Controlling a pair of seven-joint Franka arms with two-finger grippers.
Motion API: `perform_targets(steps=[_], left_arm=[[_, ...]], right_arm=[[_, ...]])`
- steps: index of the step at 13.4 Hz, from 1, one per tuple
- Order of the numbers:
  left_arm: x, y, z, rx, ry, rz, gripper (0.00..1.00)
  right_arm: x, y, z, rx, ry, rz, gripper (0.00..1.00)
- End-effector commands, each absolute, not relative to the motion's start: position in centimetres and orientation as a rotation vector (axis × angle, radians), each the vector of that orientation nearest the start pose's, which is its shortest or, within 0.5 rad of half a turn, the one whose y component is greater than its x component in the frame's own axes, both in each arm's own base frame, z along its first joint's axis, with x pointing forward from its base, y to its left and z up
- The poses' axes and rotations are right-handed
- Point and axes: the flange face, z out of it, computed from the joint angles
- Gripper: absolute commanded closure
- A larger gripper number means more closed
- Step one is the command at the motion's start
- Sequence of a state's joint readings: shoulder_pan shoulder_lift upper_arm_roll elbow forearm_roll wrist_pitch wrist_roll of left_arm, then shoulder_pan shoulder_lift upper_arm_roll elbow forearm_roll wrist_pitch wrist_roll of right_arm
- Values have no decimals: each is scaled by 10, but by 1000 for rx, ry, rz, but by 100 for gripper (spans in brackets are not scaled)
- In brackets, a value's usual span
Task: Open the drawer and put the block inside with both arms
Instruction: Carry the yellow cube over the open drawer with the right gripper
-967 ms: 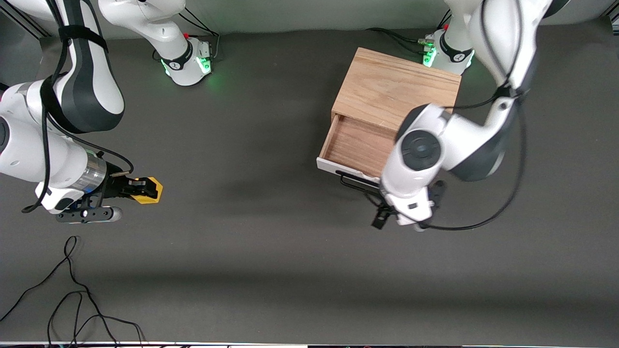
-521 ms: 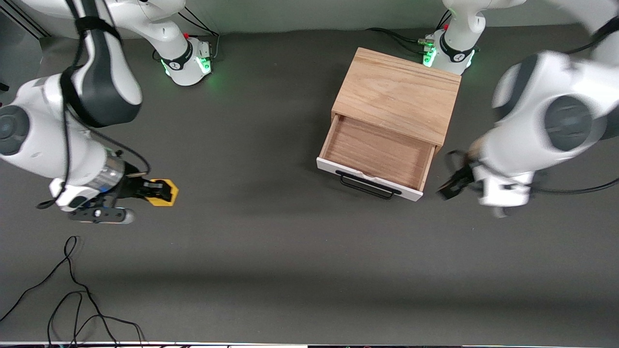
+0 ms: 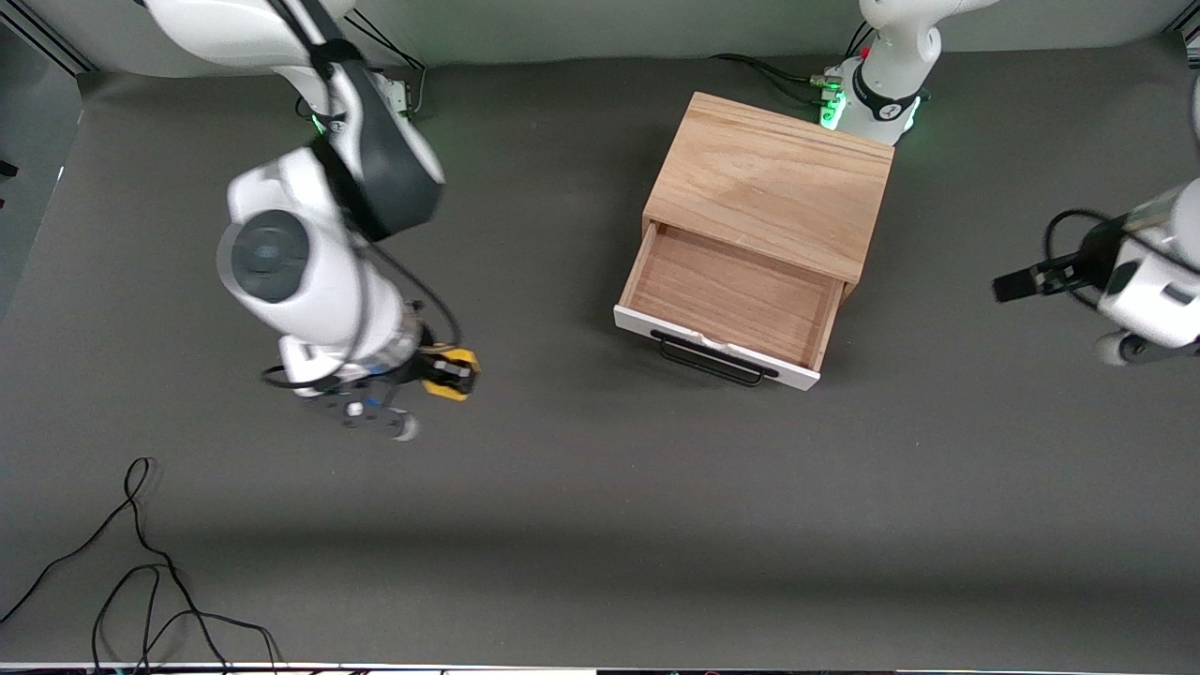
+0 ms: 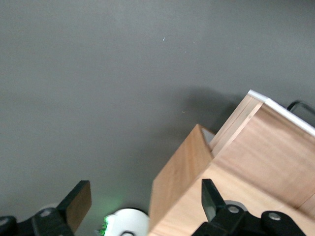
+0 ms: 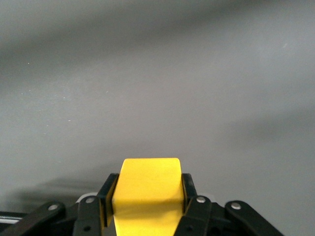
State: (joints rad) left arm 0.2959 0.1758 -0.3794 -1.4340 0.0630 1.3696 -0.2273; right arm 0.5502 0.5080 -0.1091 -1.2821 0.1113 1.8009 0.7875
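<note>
The drawer [image 3: 733, 292] stands pulled out of the oak cabinet [image 3: 773, 173], its light wood inside bare and its black handle [image 3: 712, 363] facing the front camera. My right gripper [image 3: 461, 375] is shut on the yellow block [image 3: 448, 372], up in the air over the dark table toward the right arm's end; in the right wrist view the block [image 5: 146, 189] fills the gap between the fingers [image 5: 189, 189]. My left gripper [image 3: 1011, 283] hangs open and holds nothing, over the table at the left arm's end, beside the cabinet. The left wrist view shows the cabinet's side [image 4: 179, 187] and the drawer's white front [image 4: 283, 109].
Loose black cables [image 3: 141, 562] lie on the table near the front camera at the right arm's end. The left arm's green-lit base [image 3: 877, 98] stands close against the cabinet's back corner.
The right arm has carried the block through the air toward the drawer. The left arm has swung off from the drawer's handle to its own end of the table. The drawer stays open.
</note>
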Motion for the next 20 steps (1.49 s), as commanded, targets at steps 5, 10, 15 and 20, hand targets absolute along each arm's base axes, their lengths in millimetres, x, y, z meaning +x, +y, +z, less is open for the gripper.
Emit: perform_targets(steps=[5,10,15,20], left_arm=[[541,-25,590,-3070,-55,202,0],[545,-6,597,-3085,-5,146,0],[548,-7,599,-3088,12,120,0],[550,-18,604,-3092,47,112,0]], right_arm=[[555,473,453,-3028,570,72,100],[523,546,420,-2964,569,170,100],[510,579,381,-2904,674,165,100],[470,614,352,-2950,593,201,100]])
